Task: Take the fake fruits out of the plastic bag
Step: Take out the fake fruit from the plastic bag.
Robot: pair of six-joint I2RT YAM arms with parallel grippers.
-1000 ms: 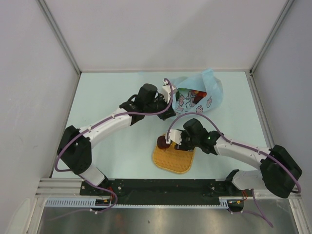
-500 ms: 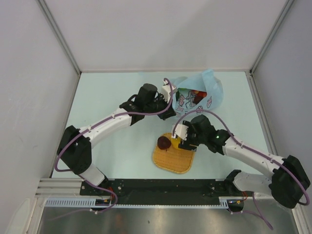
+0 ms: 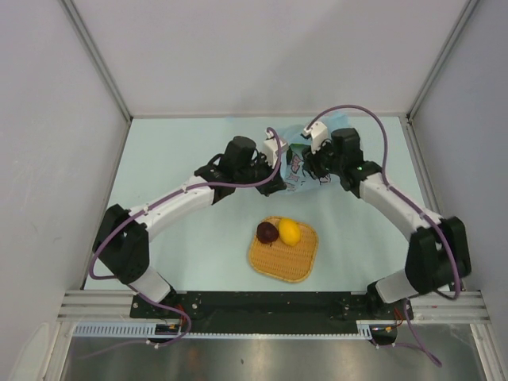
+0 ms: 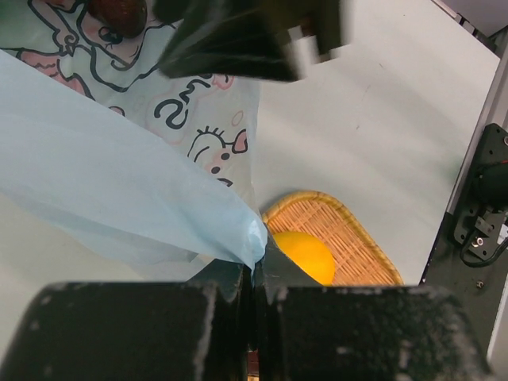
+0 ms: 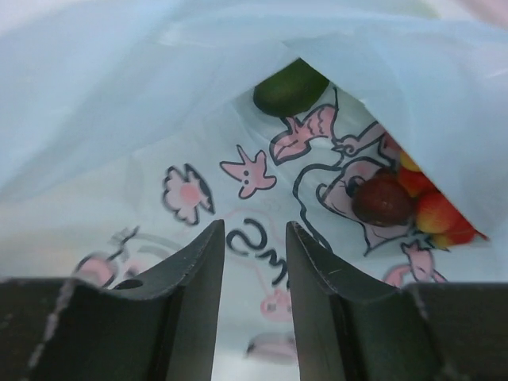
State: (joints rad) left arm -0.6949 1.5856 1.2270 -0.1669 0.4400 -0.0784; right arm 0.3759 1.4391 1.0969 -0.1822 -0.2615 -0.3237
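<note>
Top external view: the pale blue plastic bag lies toward the far right of the bench, held by the left arm only. Left wrist view shows the left gripper pinched together on a fold of the bag's edge. Right wrist view shows the right gripper at the bag's mouth, its two fingers a little apart with nothing between them, over the printed plastic. Deeper inside the bag lie a dark green avocado, a dark plum and red berries just beside it. Toward the near edge, well apart from the bag, a woven tray holds a yellow lemon touching a purple plum.
</note>
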